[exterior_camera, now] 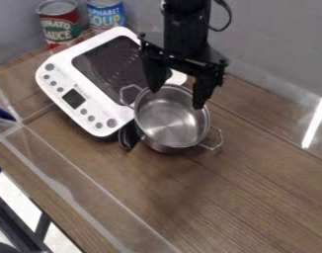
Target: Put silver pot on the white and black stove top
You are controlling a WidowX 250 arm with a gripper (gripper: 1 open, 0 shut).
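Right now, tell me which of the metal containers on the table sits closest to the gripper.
The silver pot, open and unlabelled on the wooden table beside the stove top. The open gripper hovers over its rim; the two labelled cans stand at the back.

Soft, even indoor light here, nothing harsh. The frame is small and grainy, with fine detail smeared. Bright white glare streaks across the wooden surface [256, 148] at the right edge, and a paler sheen along the front left. The silver pot [172, 123] throws highlights off its rim and inner wall. Can labels at the top left are blurred, but their large words are readable. Shadows stay faint and short.
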